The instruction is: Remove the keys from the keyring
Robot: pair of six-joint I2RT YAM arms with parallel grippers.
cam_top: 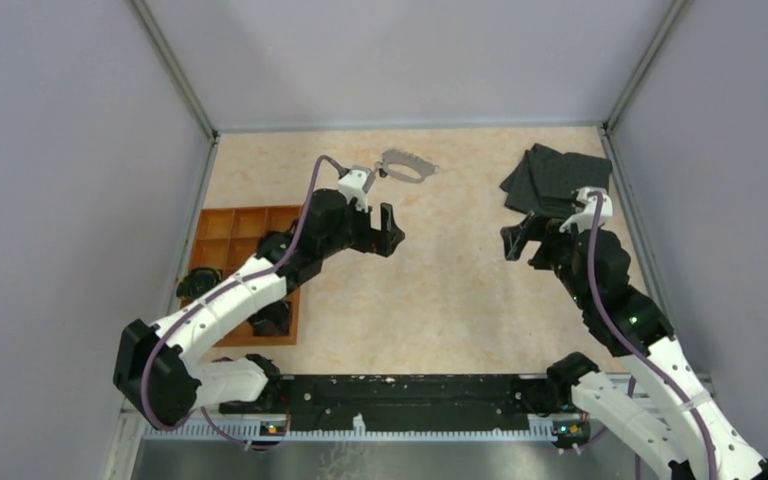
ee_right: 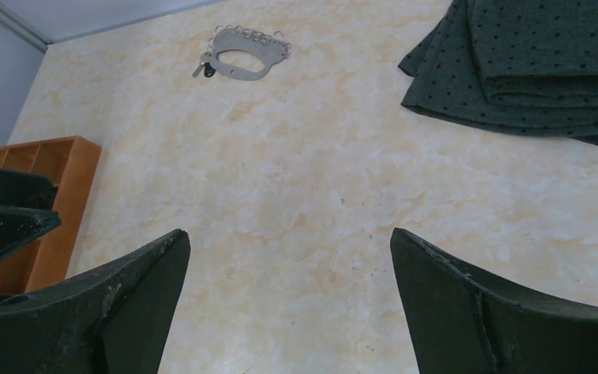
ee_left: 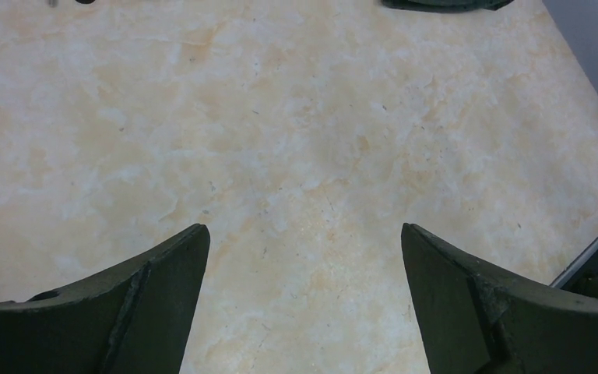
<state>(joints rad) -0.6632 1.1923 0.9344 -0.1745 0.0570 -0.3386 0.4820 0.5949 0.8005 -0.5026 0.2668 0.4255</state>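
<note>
The keyring (cam_top: pixel 407 166) is a flat grey oval loop lying on the marble-patterned table at the back centre. In the right wrist view the keyring (ee_right: pixel 241 54) shows small rings along its far edge and a few tiny dark keys (ee_right: pixel 204 67) at its left end. My left gripper (cam_top: pixel 391 228) hovers a little in front of it, open and holding nothing. My right gripper (cam_top: pixel 514 240) hangs open over the right of the table, well away from the keyring. Only bare tabletop shows between the left gripper's (ee_left: pixel 304 230) jaws and the right gripper's (ee_right: pixel 290 232) jaws.
A dark folded cloth (cam_top: pixel 557 178) with small dots lies at the back right, close behind my right wrist; the cloth (ee_right: pixel 529 62) fills the upper right of that wrist's view. An orange compartment tray (cam_top: pixel 245 235) sits at the left under my left arm.
</note>
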